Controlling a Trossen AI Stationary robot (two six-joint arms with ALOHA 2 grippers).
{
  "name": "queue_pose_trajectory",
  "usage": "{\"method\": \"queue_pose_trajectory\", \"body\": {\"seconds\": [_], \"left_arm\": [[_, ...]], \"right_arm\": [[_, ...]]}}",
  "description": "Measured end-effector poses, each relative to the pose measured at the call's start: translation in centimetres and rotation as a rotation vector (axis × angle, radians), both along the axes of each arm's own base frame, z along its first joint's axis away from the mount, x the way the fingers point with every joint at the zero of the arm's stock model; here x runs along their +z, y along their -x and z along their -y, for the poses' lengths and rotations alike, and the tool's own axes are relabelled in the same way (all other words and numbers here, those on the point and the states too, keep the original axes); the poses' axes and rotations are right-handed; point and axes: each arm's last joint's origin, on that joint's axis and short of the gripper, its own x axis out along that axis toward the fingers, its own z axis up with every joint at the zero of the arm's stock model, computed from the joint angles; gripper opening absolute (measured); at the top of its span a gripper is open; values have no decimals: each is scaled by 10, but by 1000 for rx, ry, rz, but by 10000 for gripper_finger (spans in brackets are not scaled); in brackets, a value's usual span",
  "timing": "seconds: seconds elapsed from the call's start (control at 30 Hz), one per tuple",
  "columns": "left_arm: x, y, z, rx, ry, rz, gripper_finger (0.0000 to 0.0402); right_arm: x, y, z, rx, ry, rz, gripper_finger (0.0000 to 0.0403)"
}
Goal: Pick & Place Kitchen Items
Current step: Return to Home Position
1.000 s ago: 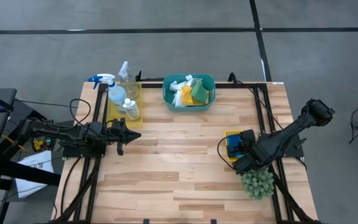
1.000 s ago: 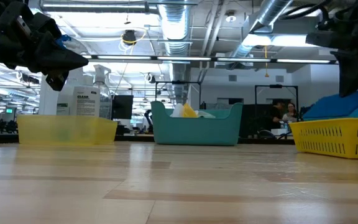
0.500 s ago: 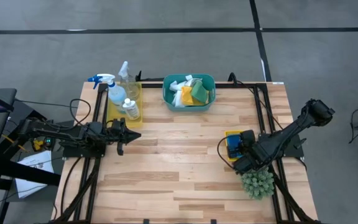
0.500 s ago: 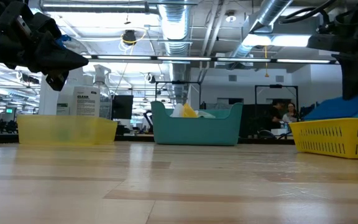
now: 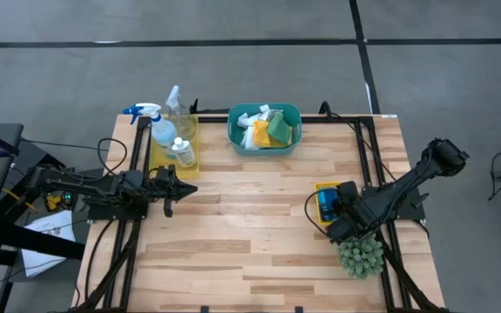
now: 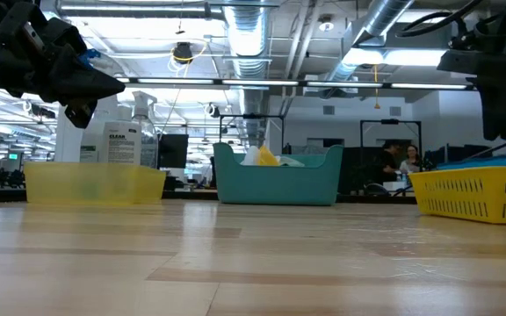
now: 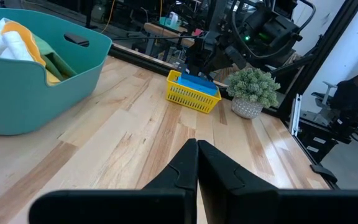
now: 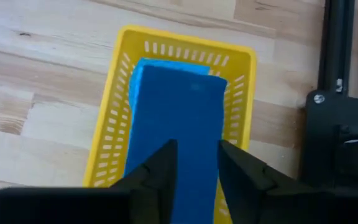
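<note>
- Right gripper [image 8: 197,148] over yellow tray [image 8: 244,65] at right, fingers slightly apart, empty
- Dark-blue sponge [image 8: 176,102] flat in that tray, atop light-blue sponge [image 8: 137,71]
- Left gripper [image 7: 197,144] near left table edge, fingers pressed together, holding nothing

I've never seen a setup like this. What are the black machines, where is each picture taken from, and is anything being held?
These are two robot arms at a wooden table, each ending in a two-finger gripper. One picture looks straight down, one looks level across the tabletop, and two come from cameras on the arms' wrists. The left gripper is shut and empty, near the left yellow tray, which holds two spray bottles and a smaller bottle. The right gripper is open over a dark-blue sponge lying in the right yellow tray; it holds nothing. The teal basin holds cloths. A spiky green plant stands beside the right tray.
</note>
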Motion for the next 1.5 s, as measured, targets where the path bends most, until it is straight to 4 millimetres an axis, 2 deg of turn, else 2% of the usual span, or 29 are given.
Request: {"method": "queue_pose_trajectory", "body": {"seconds": [0.27,0.43,0.57,0.8,1.0,1.17,1.33,1.5], "left_arm": [[0,0,0,0,0,0,3],[0,0,0,0,0,0,3],[0,0,0,-1,0,2,3],[0,0,0,0,0,4,3],[2,0,0,0,2,18,3],[3,0,0,0,2,27,3],[3,0,0,0,2,28,3],[3,0,0,0,2,28,3]], "right_arm": [[1,3,2,51,42,-47,163],[6,-3,-3,261,84,-17,183],[14,-20,-5,466,88,123,183],[12,-65,4,800,200,335,151],[-17,-92,23,1000,322,600,85],[-41,-98,42,1045,447,688,11],[-45,-96,44,1212,624,857,5],[-51,-77,39,1365,790,957,1]]}}
